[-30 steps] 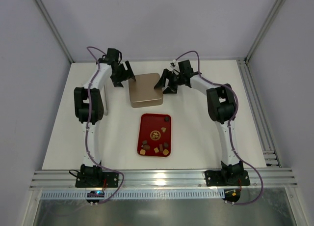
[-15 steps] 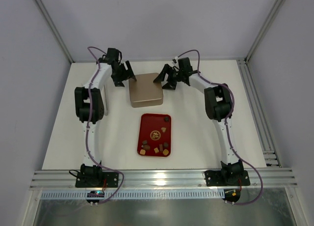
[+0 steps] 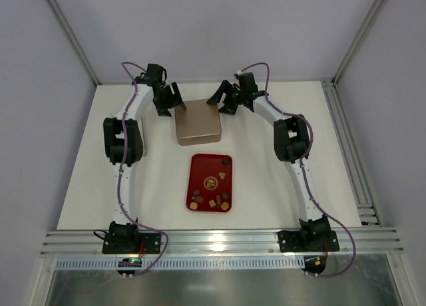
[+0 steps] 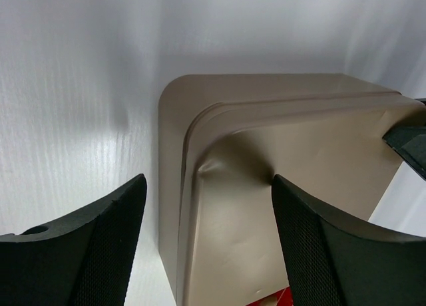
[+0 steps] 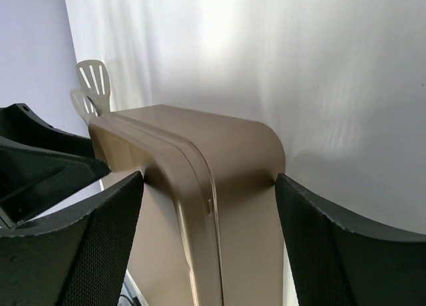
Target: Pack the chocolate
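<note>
Chocolate bits (image 3: 227, 161), tiny brown and tan pieces, are sitting loose in the flat red rectangular tray (image 3: 198, 169) in the middle of the white table (image 3: 86, 186), well apart from both my pincers, going by the top camera. Up there my left pincer (image 3: 177, 102) and right pincer (image 3: 220, 104) are hanging at the two far corners of the square golden-brown metal tin (image 3: 197, 123), which is lying just beyond the tray with its lid on.

Left wrist cam: my fingers (image 4: 100, 253) are standing spread, straddling a rounded corner of the tin (image 4: 299, 186). Can't tell if they're actually touching it.

Right wrist cam: same deal, fingers (image 5: 333, 253) are standing spread wide either side of another tin corner (image 5: 233, 159), not pinching anything.
</note>
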Action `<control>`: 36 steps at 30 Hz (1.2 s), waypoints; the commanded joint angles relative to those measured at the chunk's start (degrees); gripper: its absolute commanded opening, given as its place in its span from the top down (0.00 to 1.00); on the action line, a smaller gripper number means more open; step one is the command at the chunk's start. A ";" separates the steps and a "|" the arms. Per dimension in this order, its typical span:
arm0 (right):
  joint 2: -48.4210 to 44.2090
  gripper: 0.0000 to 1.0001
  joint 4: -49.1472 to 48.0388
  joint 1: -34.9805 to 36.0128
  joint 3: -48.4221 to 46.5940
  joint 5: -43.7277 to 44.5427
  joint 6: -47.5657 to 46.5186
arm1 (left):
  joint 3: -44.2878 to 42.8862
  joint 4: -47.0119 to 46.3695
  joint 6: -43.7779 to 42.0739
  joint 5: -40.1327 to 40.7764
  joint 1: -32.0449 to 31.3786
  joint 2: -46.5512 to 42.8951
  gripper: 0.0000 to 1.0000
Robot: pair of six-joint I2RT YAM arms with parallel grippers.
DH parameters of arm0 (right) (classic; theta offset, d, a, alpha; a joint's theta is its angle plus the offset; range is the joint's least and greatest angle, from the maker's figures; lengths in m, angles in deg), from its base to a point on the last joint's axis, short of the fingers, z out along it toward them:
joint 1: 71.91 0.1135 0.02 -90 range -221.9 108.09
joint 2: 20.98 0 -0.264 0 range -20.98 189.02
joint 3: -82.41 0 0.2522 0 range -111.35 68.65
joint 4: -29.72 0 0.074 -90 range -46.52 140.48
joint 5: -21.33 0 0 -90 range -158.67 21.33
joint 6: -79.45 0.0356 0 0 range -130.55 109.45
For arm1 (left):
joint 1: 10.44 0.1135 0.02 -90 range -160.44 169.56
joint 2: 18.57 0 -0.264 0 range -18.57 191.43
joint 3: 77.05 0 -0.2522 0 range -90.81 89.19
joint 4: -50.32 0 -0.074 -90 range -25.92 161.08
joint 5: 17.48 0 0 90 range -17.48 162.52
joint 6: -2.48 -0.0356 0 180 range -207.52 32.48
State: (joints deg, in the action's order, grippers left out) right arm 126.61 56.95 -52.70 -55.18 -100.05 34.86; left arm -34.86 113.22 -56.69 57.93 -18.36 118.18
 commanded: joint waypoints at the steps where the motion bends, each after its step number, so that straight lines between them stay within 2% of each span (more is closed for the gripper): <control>1: 1.82 0.20 3.66 0.75 -3.17 3.86 -0.41 | 2.76 12.55 -5.25 8.88 -1.57 8.62 0.27; 9: 3.32 0.27 7.27 1.54 -5.37 5.62 -1.99 | 2.14 13.87 -5.87 8.70 -3.06 10.56 0.36; 24: 3.33 0.36 13.07 2.59 -5.90 6.85 -4.71 | -0.05 16.94 -8.77 8.00 -5.70 12.75 0.43; 27: 0.35 0.36 12.02 3.38 -2.30 7.47 -5.85 | -0.32 17.30 -10.61 6.77 -6.31 12.84 0.43; 31: -5.54 0.35 6.75 4.18 8.21 7.65 -5.42 | -1.72 18.53 -13.60 6.33 -6.58 13.02 0.37; 36: -12.05 0.36 -0.72 5.05 18.35 7.21 -3.49 | -2.95 19.06 -15.44 6.15 -6.58 12.75 0.37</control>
State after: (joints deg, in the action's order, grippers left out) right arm 117.26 56.08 -50.96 -42.53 -93.47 31.75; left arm -42.21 120.78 -65.81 57.10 -21.81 121.56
